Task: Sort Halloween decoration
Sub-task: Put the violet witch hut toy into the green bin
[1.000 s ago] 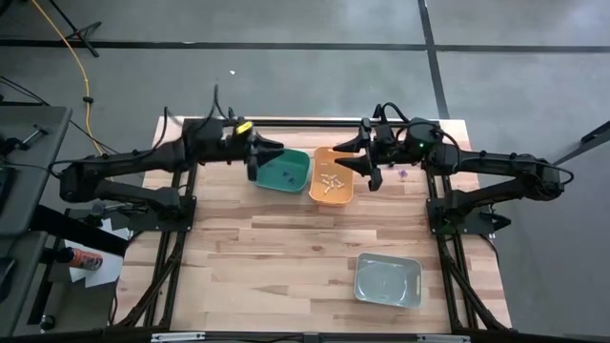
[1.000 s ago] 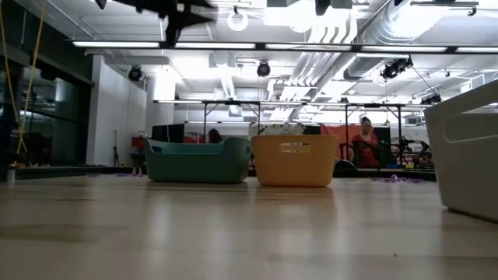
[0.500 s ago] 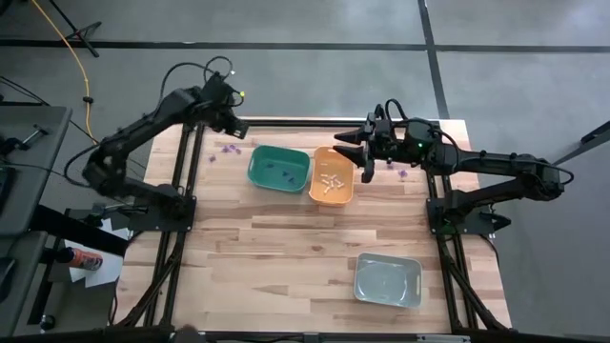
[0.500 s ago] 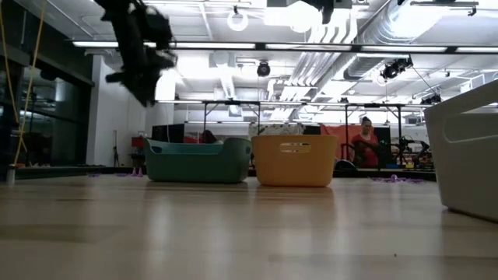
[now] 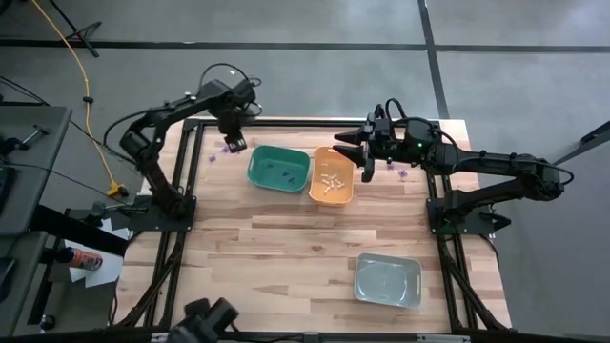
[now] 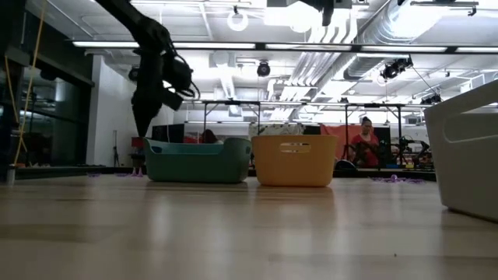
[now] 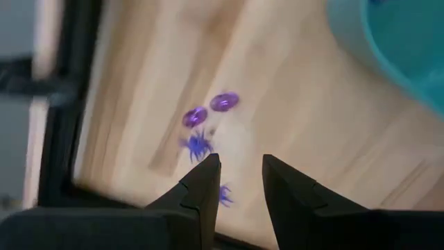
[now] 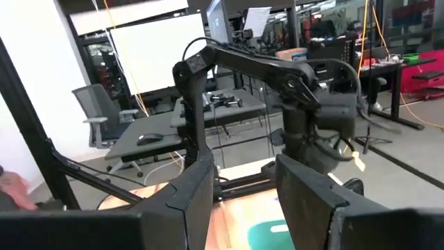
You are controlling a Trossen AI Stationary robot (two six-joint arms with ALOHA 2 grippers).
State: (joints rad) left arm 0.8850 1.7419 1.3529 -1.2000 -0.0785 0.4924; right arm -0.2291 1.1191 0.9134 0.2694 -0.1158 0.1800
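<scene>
Hanging over the far left corner of the worktop [image 5: 286,248], the left hand [image 5: 233,144] points down at a small scatter of purple trinkets [image 7: 208,118] lying loose on the wood. Its two dark fingers [image 7: 201,191] stand apart with bare wood showing between them, clutching nothing; two flat purple discs and a couple of spidery purple bits sit just past the tips. That scatter lies beside the green bin [image 5: 279,169], not in it.

Across the way, the right hand [image 5: 359,157] hovers at the orange bin [image 5: 333,176], near its far right edge, fingers [image 8: 187,201] partly open and empty. A few dark specks rest inside the green bin, and pale cream pieces [image 5: 331,182] lie inside the orange one, which sits touching the green bin's side. More purple bits [image 5: 402,173] lie on the wood under the right arm. A grey bin [image 5: 388,280] sits well apart, toward the near right of the worktop.
</scene>
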